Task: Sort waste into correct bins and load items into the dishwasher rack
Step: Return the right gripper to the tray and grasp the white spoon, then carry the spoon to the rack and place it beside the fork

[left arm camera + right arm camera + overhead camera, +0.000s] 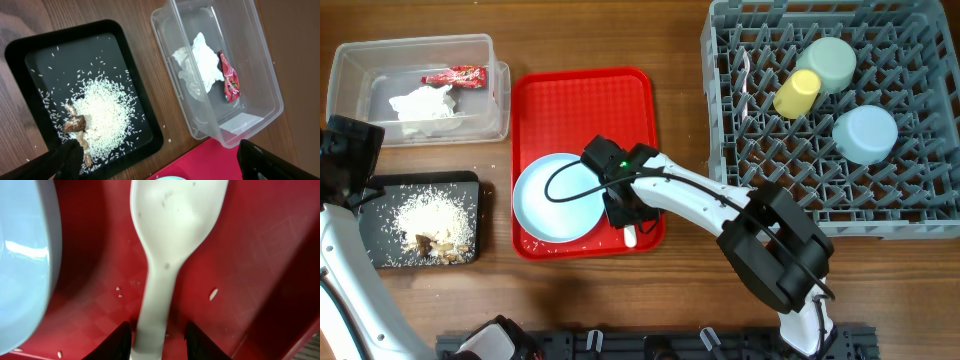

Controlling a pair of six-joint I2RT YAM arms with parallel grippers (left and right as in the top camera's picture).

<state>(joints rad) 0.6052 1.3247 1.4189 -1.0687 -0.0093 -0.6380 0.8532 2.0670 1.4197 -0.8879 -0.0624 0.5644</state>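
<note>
On the red tray [585,95], at its lower right corner in the overhead view, a white spoon [175,210] is straddled by the right gripper [157,337]. The handle is flanked by both fingers [119,342], a gap is seen on one side, and the handle is not yet clamped. The blue plate [555,200] is seen lying on the same tray, just beside the spoon. To the right, a green bowl [830,62], a yellow cup [797,93] and a blue bowl [865,133] are held in the rack [920,215]. A napkin [200,60] and a red wrapper [229,77] are contained in the tub [265,60]. Rice [102,110] and brown scraps [75,123] are spread in the black tray [20,50]. The left gripper [156,150] is held spread wide and empty near the black tray.
</note>
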